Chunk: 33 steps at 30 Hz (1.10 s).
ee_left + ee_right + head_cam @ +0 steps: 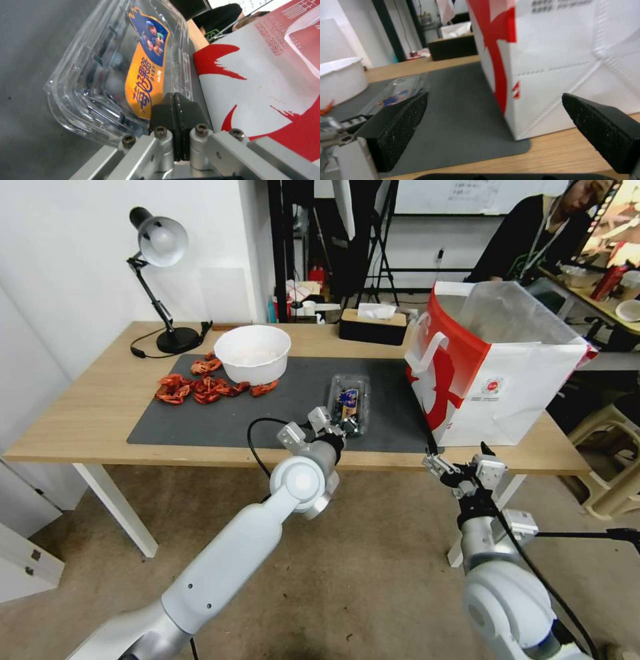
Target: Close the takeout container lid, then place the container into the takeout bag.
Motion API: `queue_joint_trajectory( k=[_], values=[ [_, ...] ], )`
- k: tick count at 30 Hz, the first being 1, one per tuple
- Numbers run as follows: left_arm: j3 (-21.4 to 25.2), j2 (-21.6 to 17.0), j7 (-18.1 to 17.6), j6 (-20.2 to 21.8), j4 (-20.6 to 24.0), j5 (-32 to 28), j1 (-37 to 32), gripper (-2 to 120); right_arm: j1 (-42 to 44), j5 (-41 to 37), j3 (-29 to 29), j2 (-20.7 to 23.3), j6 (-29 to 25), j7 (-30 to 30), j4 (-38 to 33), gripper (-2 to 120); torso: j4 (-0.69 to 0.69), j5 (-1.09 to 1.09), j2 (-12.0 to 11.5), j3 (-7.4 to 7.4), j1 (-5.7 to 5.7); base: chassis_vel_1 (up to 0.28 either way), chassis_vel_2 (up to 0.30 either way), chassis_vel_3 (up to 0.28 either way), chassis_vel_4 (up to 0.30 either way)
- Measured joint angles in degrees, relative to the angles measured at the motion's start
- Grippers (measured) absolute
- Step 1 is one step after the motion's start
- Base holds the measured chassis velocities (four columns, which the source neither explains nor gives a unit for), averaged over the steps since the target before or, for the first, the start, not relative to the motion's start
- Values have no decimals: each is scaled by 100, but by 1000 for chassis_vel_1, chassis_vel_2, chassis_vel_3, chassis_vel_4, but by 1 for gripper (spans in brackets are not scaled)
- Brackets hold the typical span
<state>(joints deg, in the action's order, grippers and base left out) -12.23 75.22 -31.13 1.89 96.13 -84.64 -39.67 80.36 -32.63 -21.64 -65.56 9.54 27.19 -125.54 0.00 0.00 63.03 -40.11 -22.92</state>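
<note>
So the left gripper [176,110] has its two dark pads pressed flat together with nothing between them, and it's parked right at the near end of the takeout container [349,405], tips touching or just about touching the clear plastic. My guess is it's using the closed tips like a blunt finger to push the lid [146,67] down, since shut fingers give a stiffer poke than spread ones. The lid looks laid over the base already, colourful label facing up, though I can't tell if the edge has actually snapped. The container sits on the dark mat [213,427] toward the near edge of the desk [87,413], with the takeout bag [493,373] standing just to its right, mouth open and liner puffed up, so the drop-in should be a short hop. The right gripper [461,465] hangs just off the near edge of the desk below the bag, fingers spread wide, already on the move. The white bowl [252,353] sits far left, out of the way.
</note>
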Motion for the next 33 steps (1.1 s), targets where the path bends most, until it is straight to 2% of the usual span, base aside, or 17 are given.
queue_joint_trajectory(
  k=[7, 9, 12, 16, 20, 33],
  values=[
    [-86, -28, 1, -14, -23, 50, 48, 0, -688, -1686, 221, 267, 458, 159, 104, 100, -1, 0, -1, 0, 0, 0, 0, 0, 0],
    [-95, -25, 2, -16, -28, 51, 59, 0, -798, -1851, 259, 281, 476, 166, 163, 100, 0, 0, -1, 0, 0, 0, 0, 0, 0],
    [-146, -12, 7, -24, -70, 55, 122, 0, -1345, -2600, 423, 334, 549, 194, 457, 100, 0, 0, -1, 0, 0, 0, 0, 0, 0],
    [-162, 11, 9, -29, -89, 69, 146, 0, -1890, -3172, 567, 353, 621, 224, 783, 100, 0, 0, -1, 0, 0, 0, 0, 0, 0],
    [-164, 11, 10, -35, -93, 96, 146, 0, -2362, -3613, 763, 338, 710, 274, 1153, 100, -1, -1, -1, 0, 0, 0, 0, 0, 0],
    [-141, -28, 16, -44, -92, 131, 132, 0, -3270, -3995, 1322, 5, 719, 287, 2255, 100, 0, 0, -1, 0, 0, 0, 0, 0, 0]
  ],
)
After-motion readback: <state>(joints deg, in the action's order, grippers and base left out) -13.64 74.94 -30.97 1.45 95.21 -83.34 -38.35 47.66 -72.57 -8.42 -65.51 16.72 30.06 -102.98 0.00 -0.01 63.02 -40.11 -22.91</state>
